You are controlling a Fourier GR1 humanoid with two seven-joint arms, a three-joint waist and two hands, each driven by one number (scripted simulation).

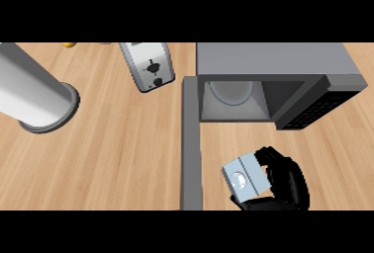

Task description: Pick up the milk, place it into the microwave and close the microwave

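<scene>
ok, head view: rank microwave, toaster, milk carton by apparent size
1. microwave, door swung open
2. toaster
3. milk carton, partly hidden by the right hand curled round it, so its rank against the toaster is unsure

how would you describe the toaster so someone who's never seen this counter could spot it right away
Start at the grey microwave with its door open, at the counter's back. The toaster sits just left of it: a small silver box with a dark lever, unlike the tall white cylinder farther left.
</scene>
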